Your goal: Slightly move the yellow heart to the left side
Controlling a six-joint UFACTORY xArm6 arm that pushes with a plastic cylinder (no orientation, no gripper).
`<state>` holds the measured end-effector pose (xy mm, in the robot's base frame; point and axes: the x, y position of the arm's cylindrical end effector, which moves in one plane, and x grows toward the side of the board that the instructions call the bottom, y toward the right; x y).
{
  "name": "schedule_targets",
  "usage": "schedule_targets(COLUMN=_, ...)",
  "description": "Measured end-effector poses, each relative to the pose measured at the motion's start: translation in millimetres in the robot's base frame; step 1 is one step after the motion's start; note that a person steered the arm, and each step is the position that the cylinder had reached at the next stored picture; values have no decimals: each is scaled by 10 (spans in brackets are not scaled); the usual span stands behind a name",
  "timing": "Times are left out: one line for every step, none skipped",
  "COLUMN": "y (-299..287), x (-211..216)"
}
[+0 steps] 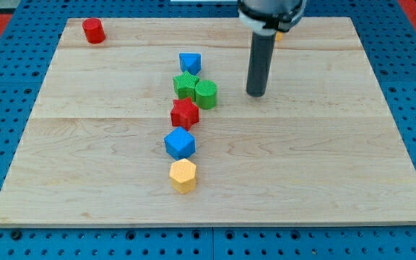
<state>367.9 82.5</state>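
Observation:
My tip (256, 94) rests on the wooden board (323, 166), right of the middle, at the end of the dark rod (259, 65). A small yellow sliver (279, 35) shows just right of the rod's top, near the board's top edge. It is mostly hidden by the arm and its shape cannot be made out. My tip is below that sliver and apart from it. The nearest block to the tip is the green cylinder (206, 94), a short way to its left.
A column of blocks runs down the middle: a blue block (190, 63), a green star (185, 84) touching the green cylinder, a red star (184, 113), a blue cube (180, 144) and a yellow hexagon (183, 175). A red cylinder (93, 31) stands at the top left corner.

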Motion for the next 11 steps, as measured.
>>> schedule_targets(y=129, x=-247)
schedule_targets(y=565, x=-345)
schedule_targets(y=852, x=-562)
schedule_targets(y=899, x=-777)
schedule_targets(y=899, x=-923)
schedule_targets(y=888, x=-1012)
schedule_targets(y=607, x=-1135)
schedule_targets(y=249, x=-1235)
schedule_targets(y=58, x=-1282)
schedule_targets(y=-219, x=-1282)
schedule_targets(y=-724, x=-1282)
